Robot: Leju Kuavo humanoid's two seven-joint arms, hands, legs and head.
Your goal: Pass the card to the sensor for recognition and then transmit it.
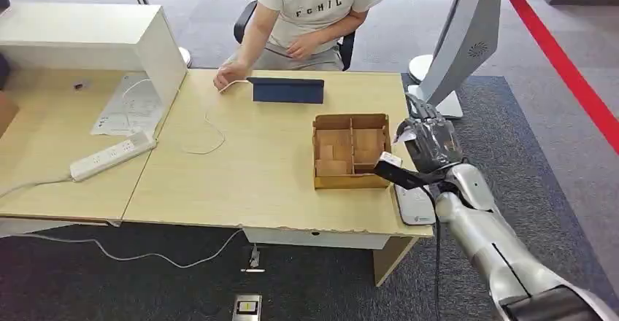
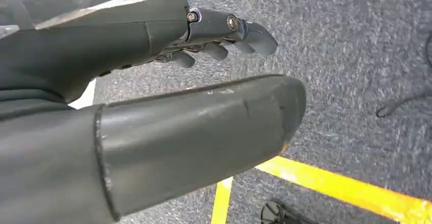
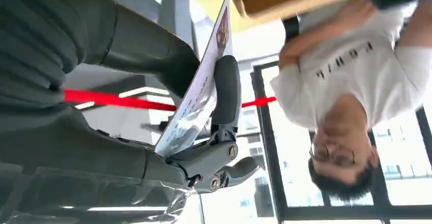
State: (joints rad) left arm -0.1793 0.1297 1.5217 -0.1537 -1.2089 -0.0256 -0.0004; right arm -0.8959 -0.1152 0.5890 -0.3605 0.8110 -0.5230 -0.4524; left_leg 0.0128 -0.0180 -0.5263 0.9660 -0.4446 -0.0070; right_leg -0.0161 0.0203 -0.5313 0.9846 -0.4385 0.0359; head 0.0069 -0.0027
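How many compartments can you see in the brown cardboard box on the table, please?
3: the brown cardboard box is split into one long compartment on the left and two on the right, a large one toward the seated person and a small one toward the robot. None looks hidden.

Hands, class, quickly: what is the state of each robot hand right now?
Left hand: open, holding nothing, hanging over the carpet.
Right hand: holding the card, pinched between thumb and a finger.

Pale wood table (image 1: 255, 182), brown cardboard box (image 1: 351, 152), dark blue tablet (image 1: 287, 90), grey carpet (image 1: 525, 138), red stripe (image 1: 562, 66).
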